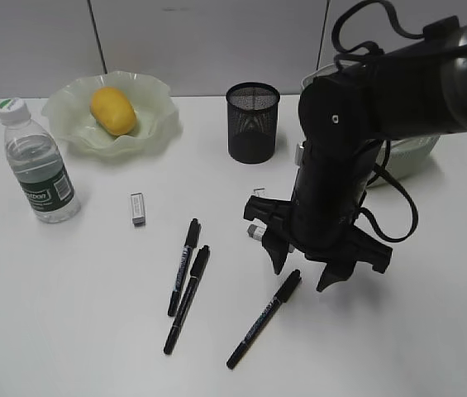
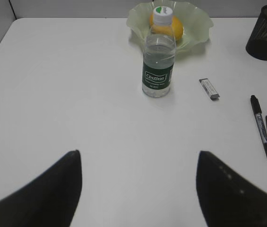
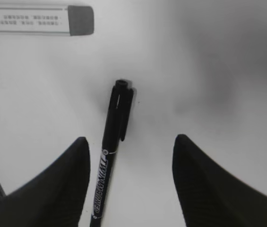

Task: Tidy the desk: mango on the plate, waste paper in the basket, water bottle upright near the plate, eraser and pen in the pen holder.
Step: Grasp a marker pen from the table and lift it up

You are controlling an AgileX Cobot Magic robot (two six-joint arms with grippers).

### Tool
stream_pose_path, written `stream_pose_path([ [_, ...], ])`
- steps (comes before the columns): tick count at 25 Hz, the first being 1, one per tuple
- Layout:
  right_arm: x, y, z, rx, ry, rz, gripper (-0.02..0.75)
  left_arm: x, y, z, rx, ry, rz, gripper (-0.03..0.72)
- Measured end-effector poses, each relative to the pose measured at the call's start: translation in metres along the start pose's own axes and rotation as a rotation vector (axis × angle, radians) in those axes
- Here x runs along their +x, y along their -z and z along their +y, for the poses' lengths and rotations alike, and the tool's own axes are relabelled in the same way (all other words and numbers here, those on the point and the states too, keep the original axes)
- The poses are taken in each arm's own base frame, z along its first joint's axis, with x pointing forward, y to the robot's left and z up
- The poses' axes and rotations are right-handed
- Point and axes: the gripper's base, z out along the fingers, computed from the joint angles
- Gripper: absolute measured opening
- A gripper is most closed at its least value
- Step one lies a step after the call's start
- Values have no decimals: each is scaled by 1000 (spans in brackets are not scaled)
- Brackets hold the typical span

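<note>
The yellow mango (image 1: 113,110) lies in the wavy green plate (image 1: 160,124). The water bottle (image 1: 39,165) stands upright at the plate's front left. A white eraser (image 1: 137,208) lies on the desk (image 1: 68,314). Three black pens lie at the front: two side by side (image 1: 183,266) (image 1: 188,299) and one (image 1: 264,318) under my right gripper (image 1: 302,277). That gripper is open, its fingers either side of the pen's cap end (image 3: 107,156). A second eraser (image 3: 34,20) lies just beyond. My left gripper (image 2: 139,153) is open over bare desk. The waste paper is out of view.
The black mesh pen holder (image 1: 252,122) stands at the back centre. The pale green basket (image 1: 419,157) is mostly hidden behind my right arm. The left wrist view also shows the bottle (image 2: 158,66), the plate (image 2: 197,23) and the eraser (image 2: 209,88).
</note>
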Motion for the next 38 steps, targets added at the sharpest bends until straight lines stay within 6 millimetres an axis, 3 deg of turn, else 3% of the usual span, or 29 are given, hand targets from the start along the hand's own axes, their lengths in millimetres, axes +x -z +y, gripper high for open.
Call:
stream_pose_path([
  [24,-2,-35,5,-6,-30,18,410,0,0,0,0,0,0,571],
  [38,-4,-36,7,-13,-8,-6,404,0,0,0,0,0,0,571],
])
